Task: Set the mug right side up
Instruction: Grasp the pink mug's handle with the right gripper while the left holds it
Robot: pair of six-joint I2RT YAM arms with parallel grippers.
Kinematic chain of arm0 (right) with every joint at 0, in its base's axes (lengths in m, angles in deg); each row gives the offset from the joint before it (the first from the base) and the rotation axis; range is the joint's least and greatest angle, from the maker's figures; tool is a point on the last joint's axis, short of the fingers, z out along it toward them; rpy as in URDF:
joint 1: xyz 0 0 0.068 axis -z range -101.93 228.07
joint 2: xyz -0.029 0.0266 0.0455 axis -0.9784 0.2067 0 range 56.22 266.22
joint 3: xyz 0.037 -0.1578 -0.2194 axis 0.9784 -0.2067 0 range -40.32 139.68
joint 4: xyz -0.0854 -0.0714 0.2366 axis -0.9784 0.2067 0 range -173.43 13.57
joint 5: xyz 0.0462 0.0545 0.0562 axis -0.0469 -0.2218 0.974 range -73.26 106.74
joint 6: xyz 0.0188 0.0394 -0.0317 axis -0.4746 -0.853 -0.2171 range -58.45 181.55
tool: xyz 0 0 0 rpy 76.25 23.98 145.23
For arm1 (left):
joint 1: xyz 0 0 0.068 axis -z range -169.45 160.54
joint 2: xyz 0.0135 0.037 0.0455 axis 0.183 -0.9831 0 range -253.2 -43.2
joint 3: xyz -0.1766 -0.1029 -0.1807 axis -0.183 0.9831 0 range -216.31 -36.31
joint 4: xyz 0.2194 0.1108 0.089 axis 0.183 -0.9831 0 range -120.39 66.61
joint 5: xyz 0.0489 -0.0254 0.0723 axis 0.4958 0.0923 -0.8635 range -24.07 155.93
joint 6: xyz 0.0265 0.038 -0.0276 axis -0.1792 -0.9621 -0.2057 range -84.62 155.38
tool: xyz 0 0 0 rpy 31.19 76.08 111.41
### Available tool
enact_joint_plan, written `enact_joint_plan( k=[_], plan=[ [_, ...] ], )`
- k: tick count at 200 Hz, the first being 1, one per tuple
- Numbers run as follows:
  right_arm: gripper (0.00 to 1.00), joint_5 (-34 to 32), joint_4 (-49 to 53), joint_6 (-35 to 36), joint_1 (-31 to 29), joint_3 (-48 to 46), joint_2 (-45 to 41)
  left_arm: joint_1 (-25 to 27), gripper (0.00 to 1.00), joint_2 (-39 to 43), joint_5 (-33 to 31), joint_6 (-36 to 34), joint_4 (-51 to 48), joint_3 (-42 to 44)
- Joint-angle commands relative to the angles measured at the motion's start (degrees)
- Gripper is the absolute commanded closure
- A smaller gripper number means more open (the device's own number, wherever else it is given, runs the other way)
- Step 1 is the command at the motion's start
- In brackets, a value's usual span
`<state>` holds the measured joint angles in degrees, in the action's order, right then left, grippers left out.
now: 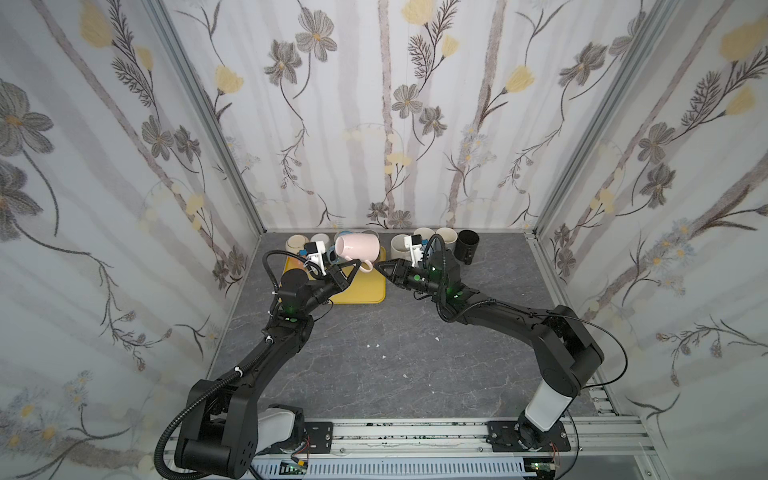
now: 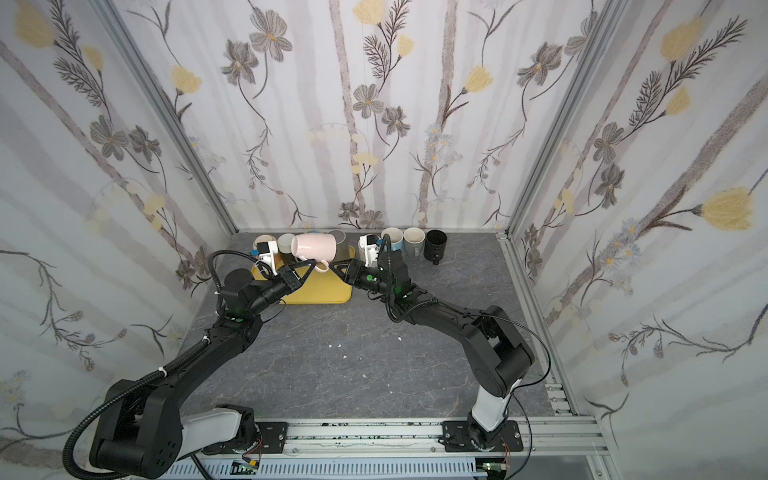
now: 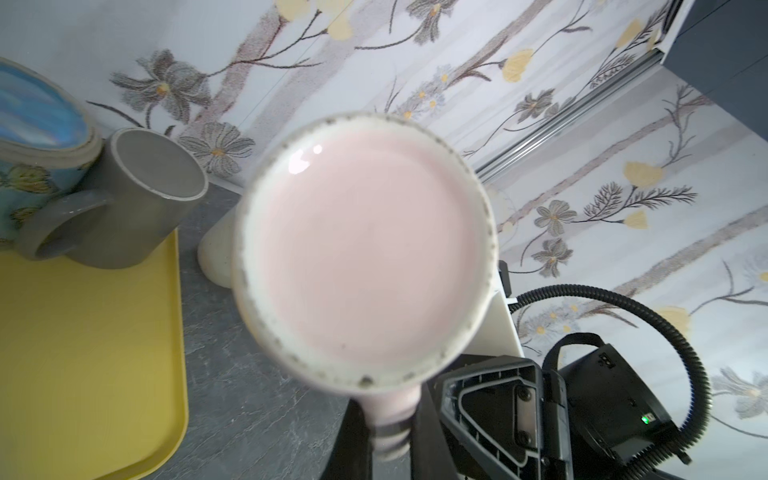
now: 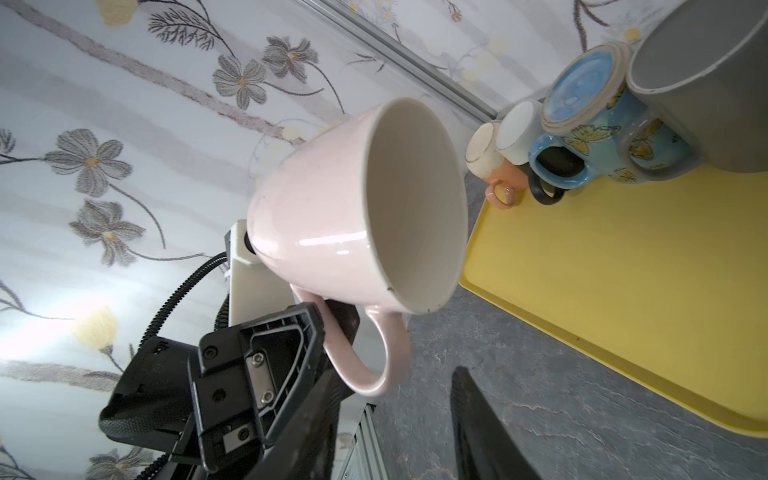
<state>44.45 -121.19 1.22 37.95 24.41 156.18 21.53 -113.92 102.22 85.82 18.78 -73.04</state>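
Note:
The pink mug hangs on its side in the air over the back of the yellow tray. Its base faces left and its open mouth faces right. My left gripper is shut on the mug's handle, below the body. My right gripper is open just to the right, with the handle's loop close in front of its fingertips and nothing between its fingers.
Upside-down mugs crowd the tray's back: a blue butterfly mug, a grey mug and an orange one. Cream mugs and a black mug stand along the back wall at the right. Walls close in on three sides.

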Motion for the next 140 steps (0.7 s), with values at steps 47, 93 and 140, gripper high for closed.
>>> enact_joint_plan(
  k=[47, 93, 140],
  plan=[
    [0.56, 5.1, -8.0, -6.3, -0.5, 3.4, 2.9, -0.1, 1.0, -1.2, 5.3, 10.6, 19.9, 1.2],
    [0.64, 7.2, -14.1, -11.2, -0.6, 5.2, 4.5, -0.1, 1.0, -3.1, 6.8, 13.8, 25.1, 2.0],
    [0.97, 6.8, -14.9, -11.0, -0.7, 4.6, 3.5, -0.1, 1.0, -3.6, 7.3, 14.0, 24.3, 3.2]
  ],
)
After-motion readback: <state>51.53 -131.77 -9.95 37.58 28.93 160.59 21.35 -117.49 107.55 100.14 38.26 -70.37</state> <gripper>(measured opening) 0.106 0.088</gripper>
